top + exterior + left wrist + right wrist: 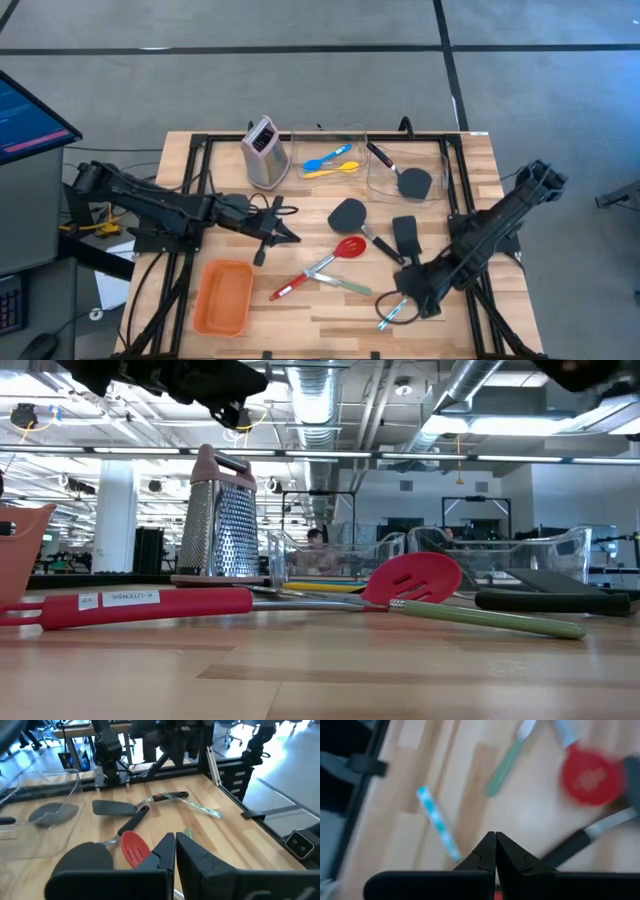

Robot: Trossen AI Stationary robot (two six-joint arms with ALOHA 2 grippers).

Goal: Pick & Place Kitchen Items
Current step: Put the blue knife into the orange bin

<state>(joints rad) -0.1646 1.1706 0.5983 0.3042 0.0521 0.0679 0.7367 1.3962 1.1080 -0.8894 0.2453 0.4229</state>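
Since the right gripper hangs fingers pressed together, holding nothing, right over the blue-handled tool just front-right of the red spoon, dropping like that would only shove it. Left gripper, also closed and empty, waits left of the spoon; spatulas lie behind.

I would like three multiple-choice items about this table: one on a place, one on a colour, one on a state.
1. Where do the small blue and yellow spoons lie?
A. in a clear bin
B. in the orange tray
C. on bare wood

2. What colour is the slotted spoon head?
A. green
B. red
C. black

3. How is the orange tray?
A. full
B. overturned
C. empty

Answers: 1 A, the clear bin walls surround them in the high view. 2 B, it is red in the high and low views. 3 C, nothing lies in it from above.
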